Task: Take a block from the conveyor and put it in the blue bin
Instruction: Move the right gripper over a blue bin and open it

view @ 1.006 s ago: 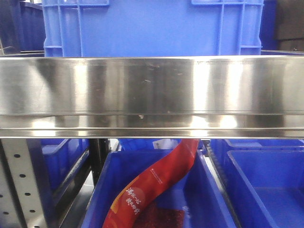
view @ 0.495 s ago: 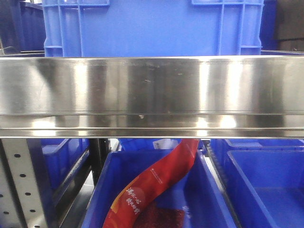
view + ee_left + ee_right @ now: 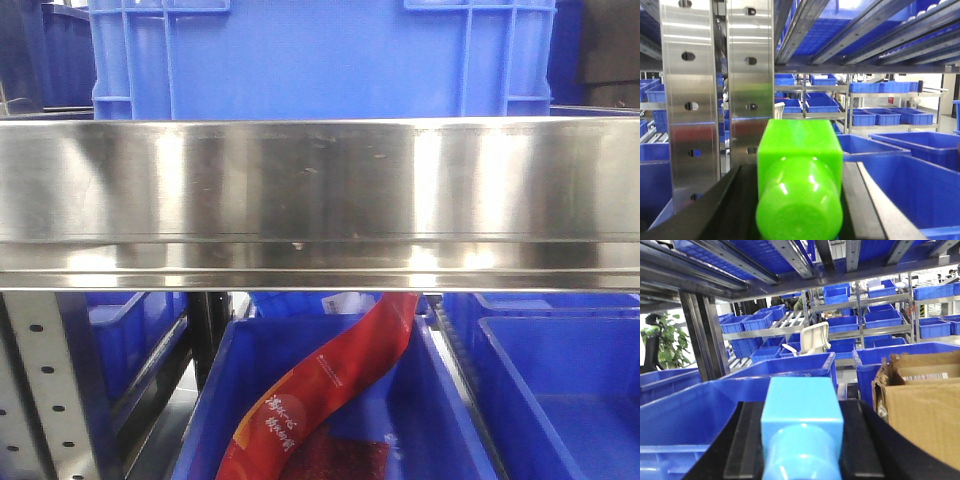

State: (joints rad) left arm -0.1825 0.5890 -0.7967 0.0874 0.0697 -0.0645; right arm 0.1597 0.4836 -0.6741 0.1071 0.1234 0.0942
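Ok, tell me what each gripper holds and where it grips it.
The left gripper holds the green block by its two side faces; the right gripper holds the light blue block the same way.

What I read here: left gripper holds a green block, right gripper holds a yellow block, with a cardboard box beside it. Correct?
Not quite. The right gripper holds a light blue block, not a yellow one; the right wrist view shows it between the black fingers. The rest stands: the left gripper holds a green block, and a cardboard box sits beside the right gripper.
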